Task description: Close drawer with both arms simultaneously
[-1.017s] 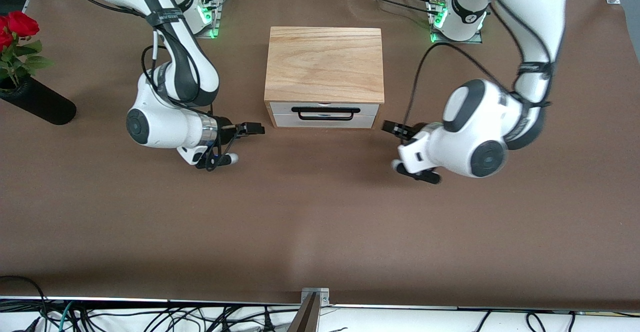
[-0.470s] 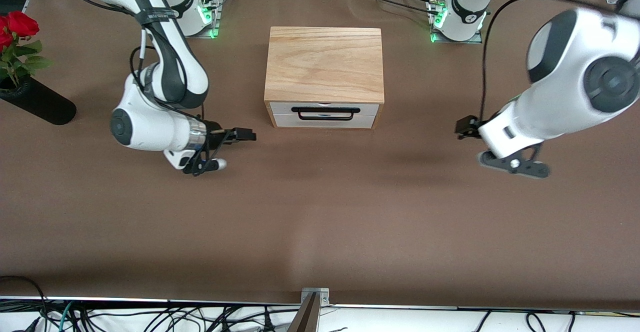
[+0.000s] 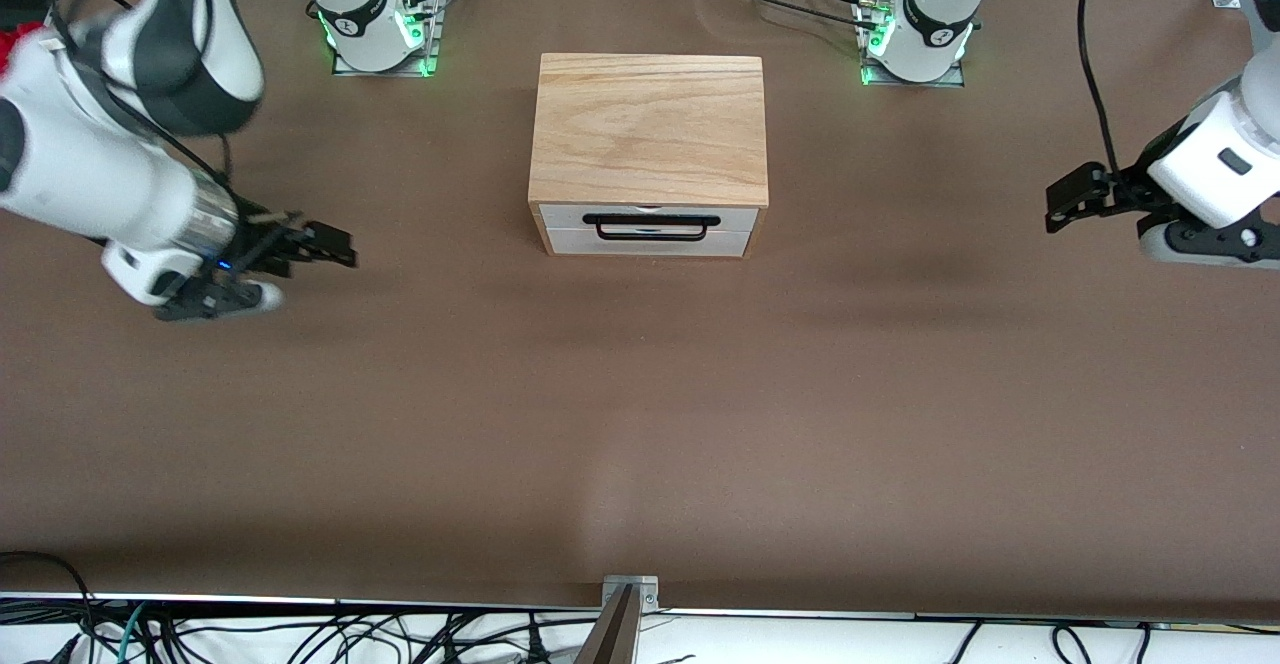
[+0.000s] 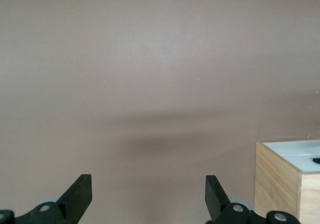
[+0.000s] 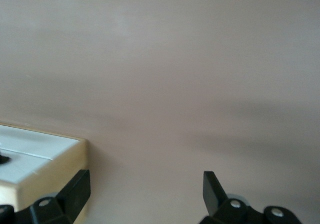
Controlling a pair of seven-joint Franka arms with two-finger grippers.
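1. The table (image 3: 640,424) carries a matte brown cover, smooth and flat across its width, with a slight ripple at the edge nearest the bases.
2. The right gripper (image 3: 335,246) hangs over the table toward the right arm's end, well apart from the box. Its black fingers (image 5: 75,189) stand wide apart and hold nothing. The right arm (image 3: 110,134) is a glossy white rounded shell with black joint bands.
3. The left gripper (image 3: 1062,206) hangs over the table toward the left arm's end, also well apart from the box. Its black fingers (image 4: 80,191) are spread wide and empty. The left arm (image 3: 1215,164) shows a white rounded wrist with a black cable above it.
4. The drawer (image 3: 647,229) sits in the box's front face, which faces the front camera. Its white flat panel lies flush within the wood frame, pushed in. A thin black wire handle (image 3: 651,227) runs across the panel as a flat loop.
5. The box (image 3: 648,129) stands mid-table between the two arms. It is rectangular, of light oak, with curved grain lines on its flat top.
6. Two white bases (image 3: 375,29) with green lights stand along the table edge farthest from the front camera.
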